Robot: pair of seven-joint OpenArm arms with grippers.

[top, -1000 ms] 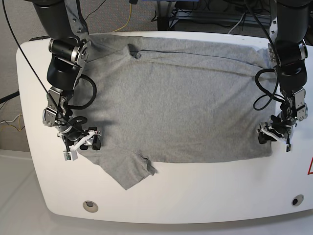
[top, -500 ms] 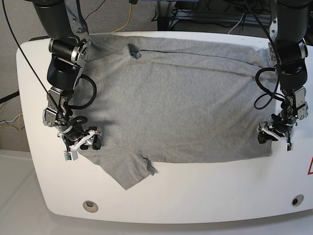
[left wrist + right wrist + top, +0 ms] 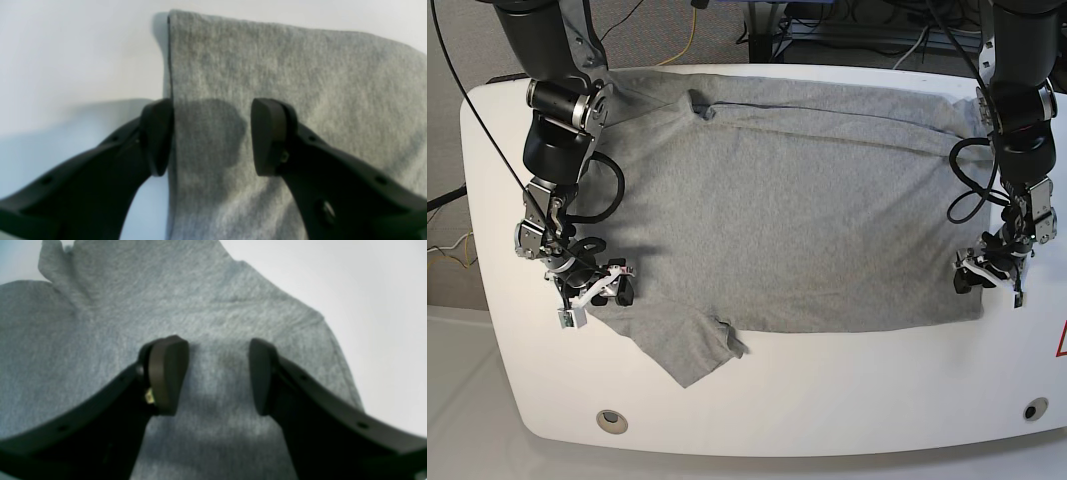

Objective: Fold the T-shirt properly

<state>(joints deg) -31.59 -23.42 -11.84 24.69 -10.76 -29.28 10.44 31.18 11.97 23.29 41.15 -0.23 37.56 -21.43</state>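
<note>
The heather-grey short-sleeved cotton T-shirt [image 3: 787, 200] is lying spread plain side up across my white rounded desk [image 3: 847, 400], one sleeve sticking out toward 7 o'clock. My left gripper [image 3: 211, 136] is resting at the shirt's 3 o'clock edge with jaws apart, one fingertip on the hem, clamping nothing. My right gripper [image 3: 218, 376] is sitting at 8 o'clock over the shoulder beside the sleeve, jaws parted above the cloth.

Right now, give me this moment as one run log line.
T-shirt: flat on table, unfolded | left gripper: open at shirt edge | right gripper: open over shoulder area | nothing held
</note>
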